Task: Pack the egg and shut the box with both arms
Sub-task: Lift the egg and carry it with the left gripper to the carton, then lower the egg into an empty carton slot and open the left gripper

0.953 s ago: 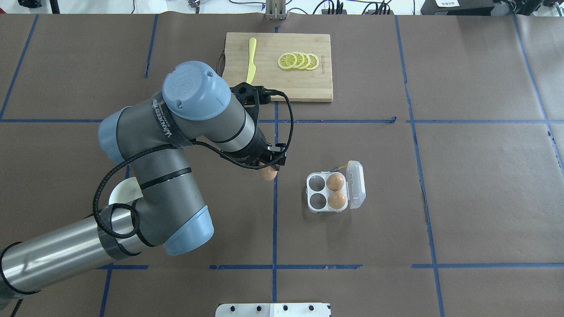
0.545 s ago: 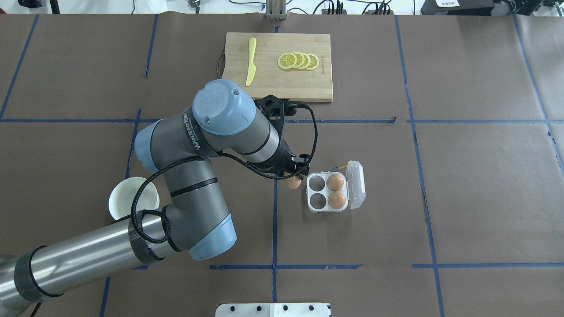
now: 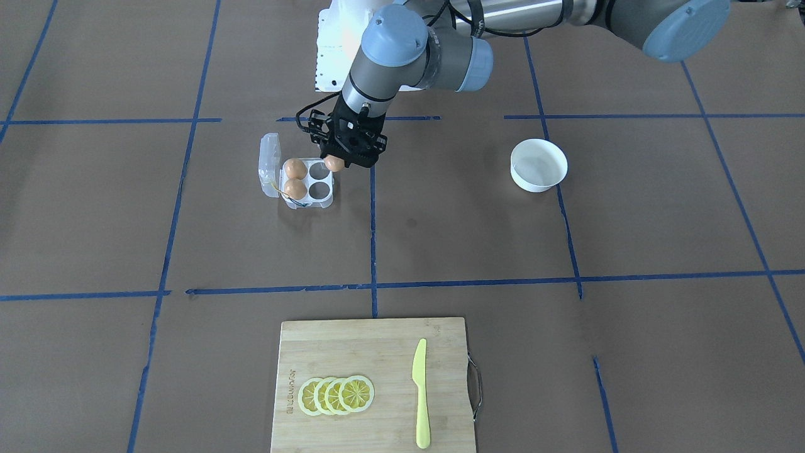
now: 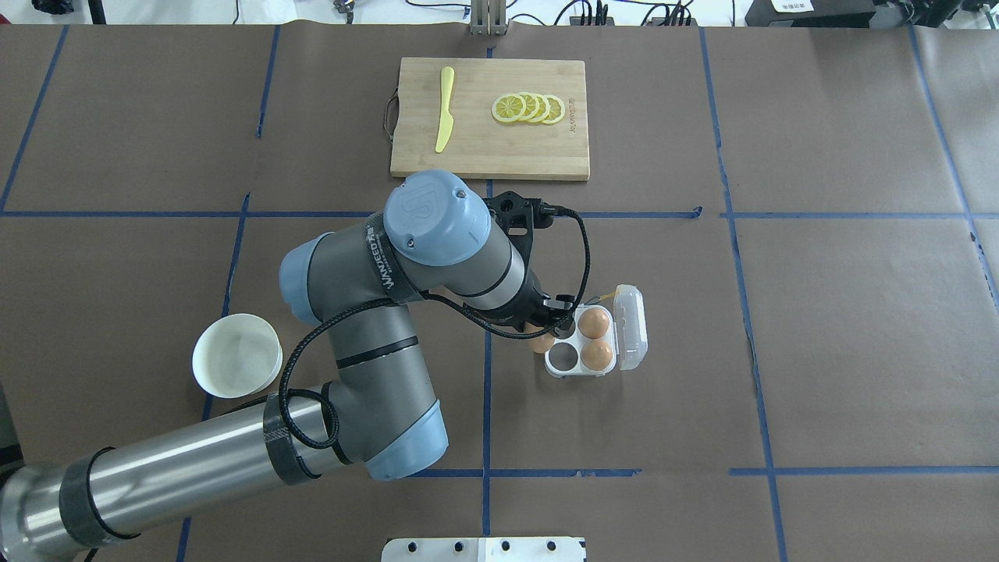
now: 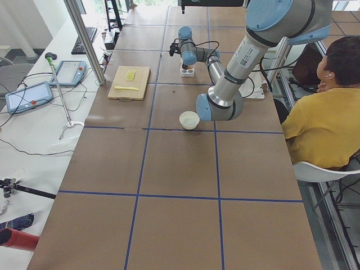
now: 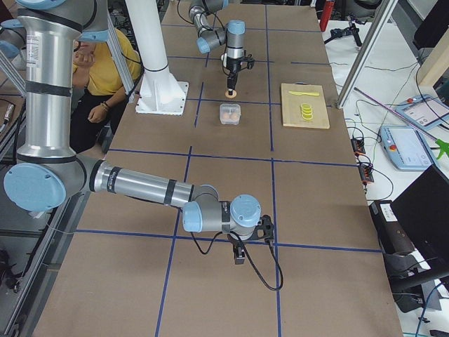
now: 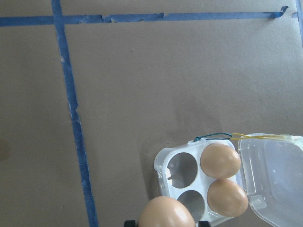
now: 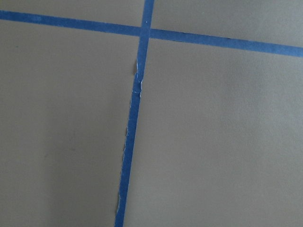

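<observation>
My left gripper (image 4: 546, 329) is shut on a brown egg (image 4: 541, 342) and holds it just above the left edge of the clear four-cell carton (image 4: 579, 339). The front view shows the gripper (image 3: 343, 158) and the egg (image 3: 334, 163) beside a near cell. The carton's lid (image 4: 631, 328) lies open to the right. Two other brown eggs (image 4: 595, 321) fill the cells next to the lid; the other two cells are empty. In the left wrist view the held egg (image 7: 165, 213) is at the bottom edge, beside the carton (image 7: 165, 166). My right gripper (image 6: 238, 254) hangs low over the table's right end; I cannot tell its state.
A white bowl (image 4: 236, 355) stands left of my left arm. A wooden cutting board (image 4: 546, 156) at the far side bears lemon slices (image 4: 529, 108) and a yellow knife (image 4: 444, 109). A person in a yellow shirt (image 5: 320, 118) sits behind the robot.
My left arm has swung right with the egg, from near the centre tape line to the carton's left edge. The white bowl has come out from under the arm.
</observation>
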You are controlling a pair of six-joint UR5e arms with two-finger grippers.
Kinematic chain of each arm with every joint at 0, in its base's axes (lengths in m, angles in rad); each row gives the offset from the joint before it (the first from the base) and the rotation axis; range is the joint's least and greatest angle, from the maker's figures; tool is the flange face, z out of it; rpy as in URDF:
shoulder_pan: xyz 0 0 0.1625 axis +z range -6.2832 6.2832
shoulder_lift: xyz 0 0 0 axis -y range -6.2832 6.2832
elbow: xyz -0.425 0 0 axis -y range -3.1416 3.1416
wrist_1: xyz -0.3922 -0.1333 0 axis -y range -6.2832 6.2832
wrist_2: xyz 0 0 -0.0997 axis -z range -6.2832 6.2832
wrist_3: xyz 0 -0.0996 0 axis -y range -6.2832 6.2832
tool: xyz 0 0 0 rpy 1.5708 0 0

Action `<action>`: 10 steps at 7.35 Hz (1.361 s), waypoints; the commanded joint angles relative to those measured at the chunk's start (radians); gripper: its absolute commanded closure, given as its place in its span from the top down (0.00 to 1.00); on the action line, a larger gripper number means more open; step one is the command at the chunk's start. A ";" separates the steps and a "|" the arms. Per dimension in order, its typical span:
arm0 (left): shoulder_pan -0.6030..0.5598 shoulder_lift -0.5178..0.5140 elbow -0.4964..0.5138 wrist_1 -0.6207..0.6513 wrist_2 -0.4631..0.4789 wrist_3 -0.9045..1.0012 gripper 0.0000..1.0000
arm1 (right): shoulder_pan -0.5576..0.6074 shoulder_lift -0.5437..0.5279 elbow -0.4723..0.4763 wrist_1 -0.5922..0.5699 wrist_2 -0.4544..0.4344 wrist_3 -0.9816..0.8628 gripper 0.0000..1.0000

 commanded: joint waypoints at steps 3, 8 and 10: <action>0.018 -0.043 0.069 -0.030 0.009 0.002 0.00 | 0.000 0.000 0.000 0.000 0.000 0.000 1.00; 0.018 -0.067 0.109 -0.030 0.010 0.005 0.00 | 0.000 0.000 0.000 0.000 0.000 0.000 1.00; 0.018 -0.068 0.118 -0.030 0.010 0.005 0.00 | 0.000 0.000 0.000 0.000 0.000 0.000 1.00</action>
